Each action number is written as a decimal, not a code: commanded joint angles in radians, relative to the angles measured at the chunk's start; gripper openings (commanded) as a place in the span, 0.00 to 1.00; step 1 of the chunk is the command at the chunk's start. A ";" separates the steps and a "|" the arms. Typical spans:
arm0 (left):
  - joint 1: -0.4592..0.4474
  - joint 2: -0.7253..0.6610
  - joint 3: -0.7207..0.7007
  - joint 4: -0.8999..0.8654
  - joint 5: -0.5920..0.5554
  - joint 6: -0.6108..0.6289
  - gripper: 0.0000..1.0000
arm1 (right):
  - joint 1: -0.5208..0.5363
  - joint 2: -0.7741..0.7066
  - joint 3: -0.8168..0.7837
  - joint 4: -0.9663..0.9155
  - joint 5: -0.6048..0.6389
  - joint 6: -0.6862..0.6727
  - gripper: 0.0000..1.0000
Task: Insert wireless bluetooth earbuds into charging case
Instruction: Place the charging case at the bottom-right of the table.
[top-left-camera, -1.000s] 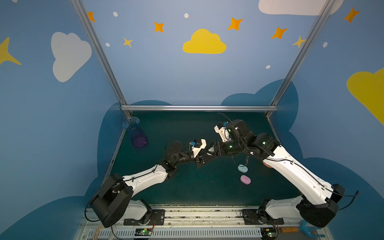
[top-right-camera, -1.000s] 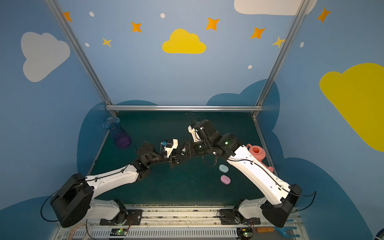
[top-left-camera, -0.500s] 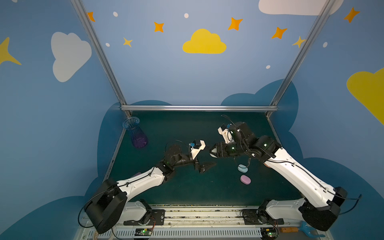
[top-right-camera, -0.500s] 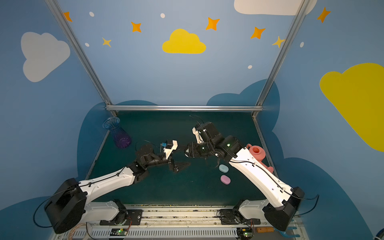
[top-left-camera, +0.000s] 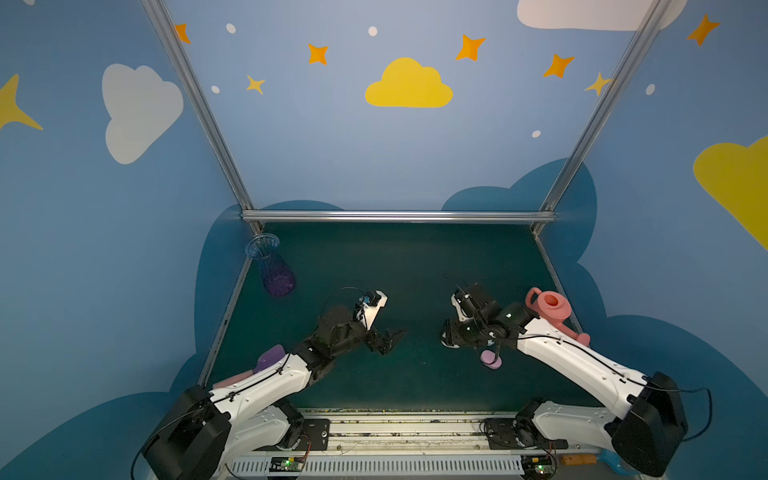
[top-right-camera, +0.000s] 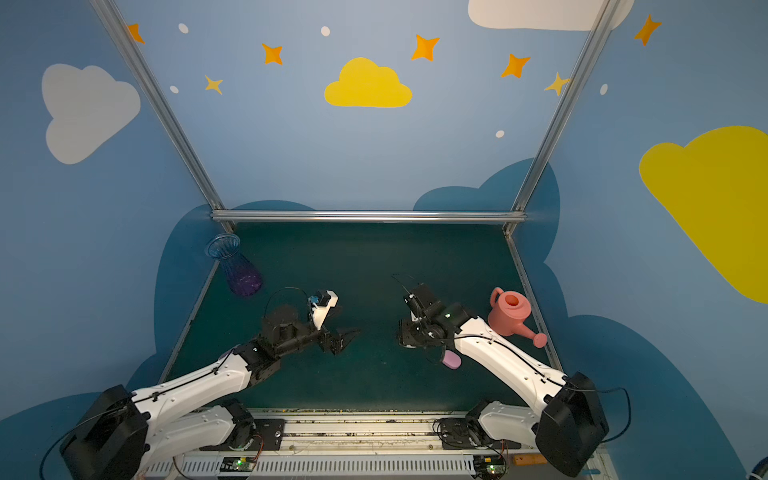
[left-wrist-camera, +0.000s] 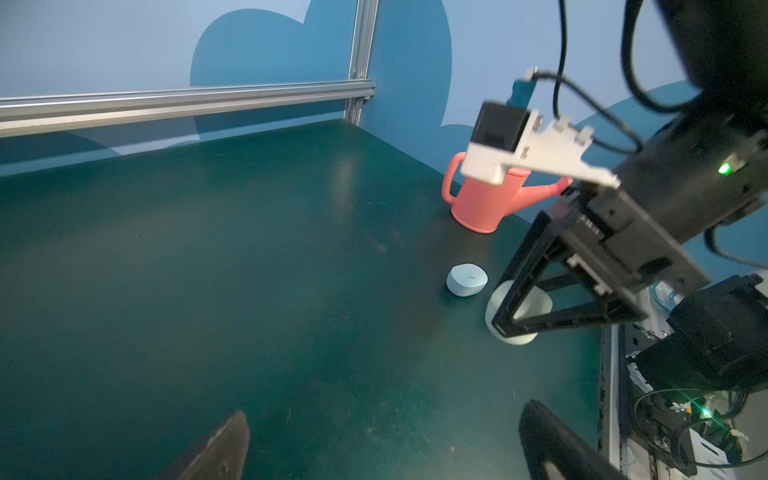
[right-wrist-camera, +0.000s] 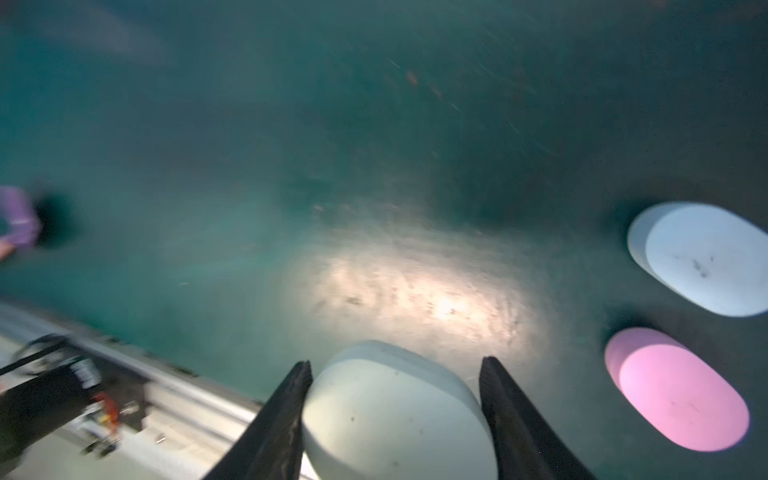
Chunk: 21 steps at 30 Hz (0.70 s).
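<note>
At the far left corner of the dark green table (top-left-camera: 395, 257) we see a glass vase (top-left-camera: 272, 270), blue at the rim and purple at the base. Nearer the middle, the left gripper (top-left-camera: 390, 341) hangs above bare table with its jaws spread wide and nothing between them. Well apart to the right, the right gripper (right-wrist-camera: 395, 365) is clamped on a pale, whitish oval case (right-wrist-camera: 395, 419), one finger pressed on each side, lifted just off the table. The case's lid looks closed, so we cannot tell whether earbuds sit inside it. Just beside it, a pink case (right-wrist-camera: 677, 399) and a light blue case (left-wrist-camera: 466, 279) lie flat on the table, close together but not touching. By the right wall stands a coral pink watering can (top-left-camera: 548, 309).
</note>
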 joint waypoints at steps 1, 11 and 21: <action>0.005 -0.004 0.015 -0.021 -0.022 -0.015 1.00 | -0.004 0.018 -0.069 0.084 0.053 0.014 0.41; 0.009 0.016 0.036 -0.020 -0.026 -0.024 1.00 | -0.005 0.060 -0.238 0.158 0.137 0.033 0.43; 0.033 -0.012 0.057 -0.093 -0.140 -0.054 1.00 | -0.005 0.051 -0.274 0.157 0.134 0.060 0.65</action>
